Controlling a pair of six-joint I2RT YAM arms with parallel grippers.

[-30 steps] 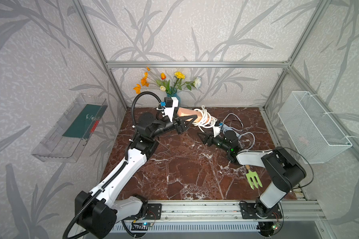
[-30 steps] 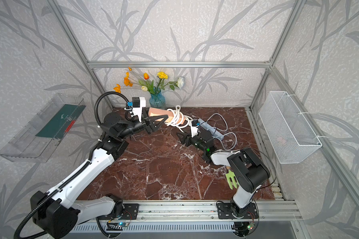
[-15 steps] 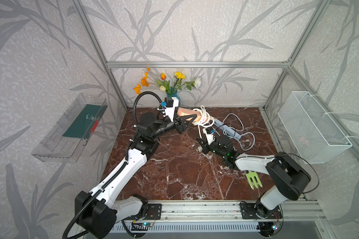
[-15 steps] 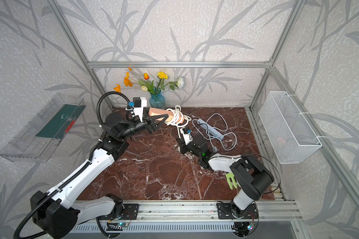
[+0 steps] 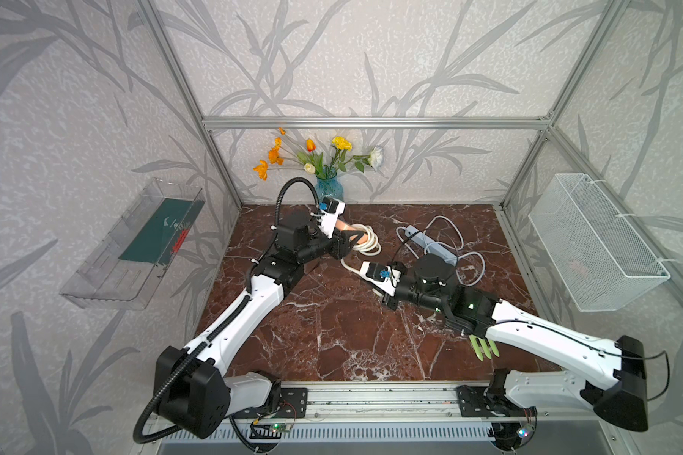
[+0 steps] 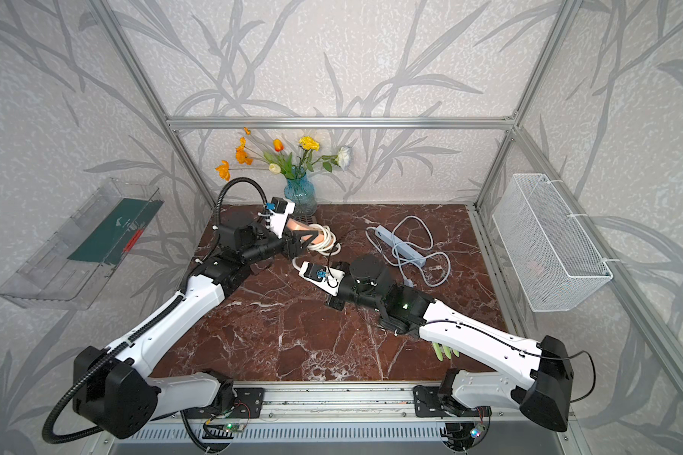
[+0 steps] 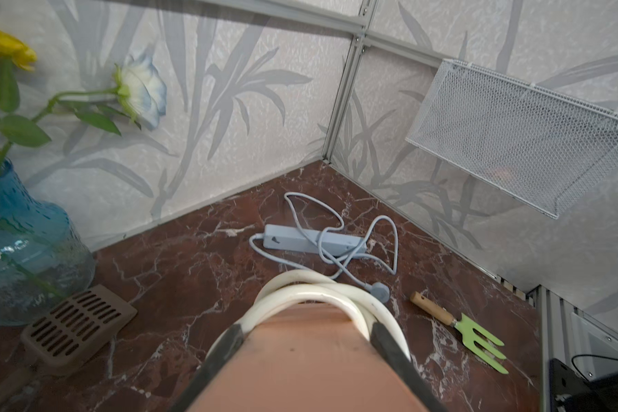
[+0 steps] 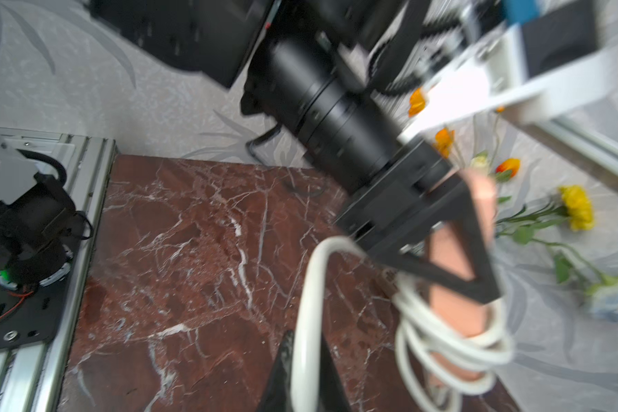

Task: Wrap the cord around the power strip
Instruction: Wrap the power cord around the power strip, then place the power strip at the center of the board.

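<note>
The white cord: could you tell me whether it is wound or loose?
Partly wound: several white cord loops circle the power strip; a free length runs into the shut right gripper.

Left hand (image 5: pixel 359 237) holds the pink power strip (image 5: pixel 347 226), white cord (image 5: pixel 374 246) coiled around it; right hand (image 5: pixel 365 272) grips the cord's tail.

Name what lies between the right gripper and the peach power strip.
Only white cord, from the right gripper to coils on the power strip; the right wrist view shows it.
</note>
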